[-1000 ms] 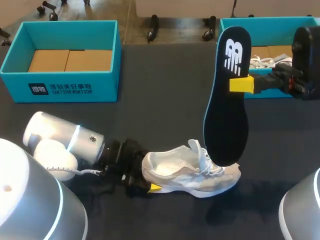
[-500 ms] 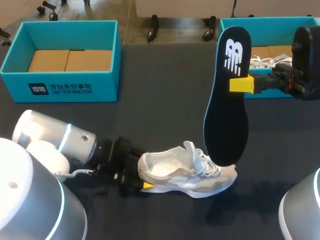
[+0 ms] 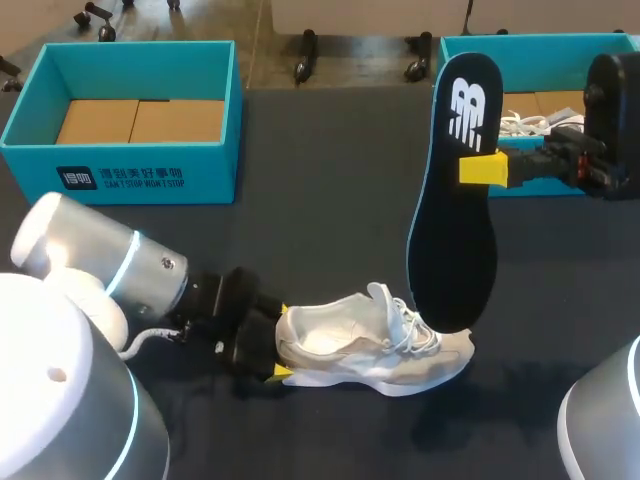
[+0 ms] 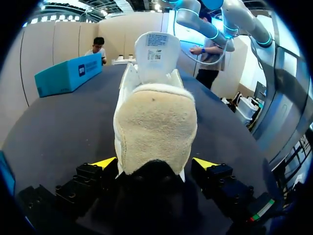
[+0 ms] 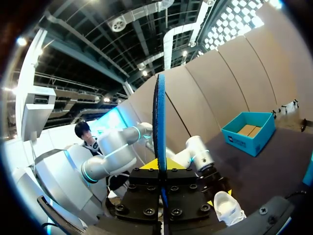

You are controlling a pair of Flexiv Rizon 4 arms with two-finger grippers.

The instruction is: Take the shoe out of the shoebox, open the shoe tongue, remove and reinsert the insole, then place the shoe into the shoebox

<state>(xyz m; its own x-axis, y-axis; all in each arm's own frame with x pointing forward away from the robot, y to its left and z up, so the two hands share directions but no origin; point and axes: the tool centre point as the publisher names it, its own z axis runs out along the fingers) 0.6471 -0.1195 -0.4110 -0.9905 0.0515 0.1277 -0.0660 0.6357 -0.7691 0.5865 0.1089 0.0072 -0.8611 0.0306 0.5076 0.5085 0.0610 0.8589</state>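
The dark desk carries two teal boxes along its far side. The left shoebox is at the far left, with only a brown cardboard floor showing inside. The right shoebox is at the far right, with something white and laced lying in it.

The white shoe lies out on the desk at the near middle, well apart from both boxes. Its heel points left, its toe points right and its mouth is open upward.

The black insole is out of the shoe. It is held upright in the air at right of centre, heel end up and toe end down by the laced front of the shoe. From above I cannot tell whether that lower end touches the shoe.

The right gripper reaches in from the right, and its fingers pinch the insole flat across its upper part. The left gripper is at the shoe's heel, with its yellow fingers open on either side of the heel.

I judge the step in hand to be the reinsertion, since the insole is already out. The next move calls for tipping the toe end into the mouth and sliding it forward under the tongue. The left arm must brace the heel so the shoe does not skid right, and the insole must not fold.
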